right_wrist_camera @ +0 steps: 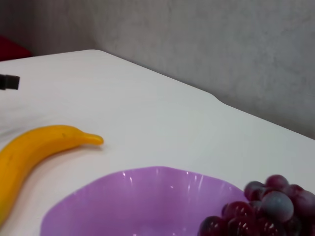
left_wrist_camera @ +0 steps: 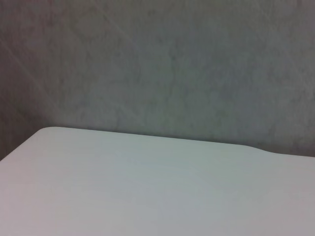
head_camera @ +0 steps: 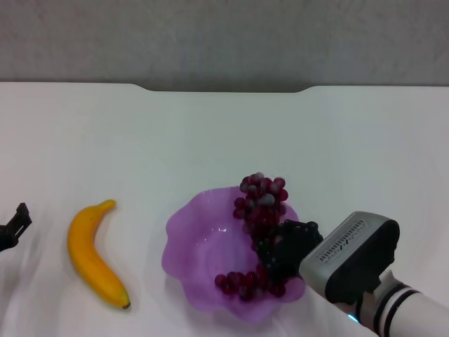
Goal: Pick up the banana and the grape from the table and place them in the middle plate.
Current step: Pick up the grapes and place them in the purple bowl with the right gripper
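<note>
The grape [head_camera: 261, 210], a long dark red-purple bunch, lies along the right side of the middle plate [head_camera: 193, 246], a translucent purple dish with a wavy rim. Its far end rises over the plate's far rim. My right gripper [head_camera: 284, 249] comes in from the lower right and is shut on the bunch's middle, over the plate. The right wrist view shows the grape [right_wrist_camera: 268, 209], the plate [right_wrist_camera: 133, 196] and the banana [right_wrist_camera: 34, 147]. The banana [head_camera: 91, 254] lies on the table [head_camera: 224, 133] left of the plate. My left gripper [head_camera: 15, 226] sits at the far left edge, away from the banana.
The white table has a notched far edge [head_camera: 224, 90] against a grey wall. The left wrist view shows only bare tabletop [left_wrist_camera: 147, 187] and wall. The left gripper also shows small and dark in the right wrist view [right_wrist_camera: 9, 81].
</note>
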Controlling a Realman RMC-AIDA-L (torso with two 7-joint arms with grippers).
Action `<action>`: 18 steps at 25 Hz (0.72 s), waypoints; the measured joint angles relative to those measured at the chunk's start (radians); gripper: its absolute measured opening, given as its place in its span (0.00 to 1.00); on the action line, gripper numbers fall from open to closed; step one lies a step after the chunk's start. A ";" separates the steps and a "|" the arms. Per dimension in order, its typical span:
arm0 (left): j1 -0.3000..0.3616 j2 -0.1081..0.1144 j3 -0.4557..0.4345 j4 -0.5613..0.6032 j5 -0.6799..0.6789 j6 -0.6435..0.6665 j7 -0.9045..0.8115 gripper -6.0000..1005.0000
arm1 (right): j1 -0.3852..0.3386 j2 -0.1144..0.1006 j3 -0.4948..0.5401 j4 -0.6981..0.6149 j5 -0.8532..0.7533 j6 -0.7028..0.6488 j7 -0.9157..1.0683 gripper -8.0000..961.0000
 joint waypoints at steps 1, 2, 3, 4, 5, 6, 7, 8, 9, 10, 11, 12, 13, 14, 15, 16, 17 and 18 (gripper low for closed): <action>0.000 0.000 -0.001 0.000 0.000 0.000 0.000 0.84 | 0.001 0.000 -0.002 -0.010 -0.002 -0.012 -0.001 0.32; 0.000 0.000 -0.002 0.000 0.000 0.000 0.000 0.84 | 0.002 0.000 -0.003 -0.017 -0.002 -0.022 -0.002 0.33; 0.000 0.000 -0.002 0.000 0.000 0.000 0.000 0.84 | 0.003 0.001 -0.005 -0.023 -0.003 -0.031 -0.002 0.33; 0.000 0.000 -0.003 0.000 0.000 0.000 0.000 0.84 | 0.004 0.001 -0.009 -0.031 -0.003 -0.045 -0.002 0.34; 0.000 0.000 -0.003 0.000 0.000 0.000 0.000 0.84 | 0.005 0.001 -0.012 -0.037 -0.002 -0.057 -0.001 0.34; 0.000 0.000 -0.004 0.001 0.000 0.000 0.000 0.84 | 0.005 0.001 -0.014 -0.044 0.001 -0.076 0.001 0.34; 0.000 0.000 -0.004 0.001 0.000 0.000 0.000 0.84 | 0.005 0.001 -0.015 -0.049 0.004 -0.093 0.004 0.35; 0.000 0.000 -0.004 0.001 0.000 0.000 0.000 0.84 | 0.005 0.001 -0.016 -0.052 0.006 -0.104 0.007 0.35; 0.000 0.000 -0.003 0.001 0.000 0.000 0.000 0.84 | 0.004 0.001 -0.016 -0.053 0.007 -0.112 0.008 0.36; 0.000 0.000 -0.002 0.001 0.000 0.000 0.000 0.84 | 0.003 0.001 -0.017 -0.055 0.007 -0.118 0.009 0.36; 0.000 0.000 0.000 0.001 0.000 0.000 0.000 0.84 | 0.003 0.001 -0.017 -0.055 0.007 -0.121 0.009 0.37; 0.000 -0.001 0.001 0.001 0.000 0.000 0.000 0.84 | 0.003 0.001 -0.017 -0.057 0.007 -0.125 0.009 0.37; 0.000 -0.001 0.001 0.001 0.000 0.000 0.000 0.84 | 0.003 0.001 -0.017 -0.058 0.007 -0.127 0.009 0.37; 0.001 -0.001 0.001 0.000 0.000 0.000 0.000 0.84 | 0.003 0.001 -0.017 -0.060 0.007 -0.130 0.009 0.38; 0.001 -0.001 0.001 0.000 0.000 0.000 0.000 0.84 | 0.004 0.001 -0.017 -0.062 0.007 -0.131 0.009 0.42; 0.001 -0.001 0.000 -0.001 0.000 0.000 0.000 0.84 | 0.005 0.001 -0.017 -0.064 0.007 -0.132 0.009 0.46; 0.002 0.000 -0.001 -0.002 0.000 0.000 0.000 0.84 | 0.008 0.001 -0.017 -0.067 0.007 -0.133 0.009 0.50; 0.002 0.000 -0.001 -0.003 0.000 0.000 0.000 0.84 | 0.010 0.001 -0.017 -0.069 0.006 -0.133 0.009 0.55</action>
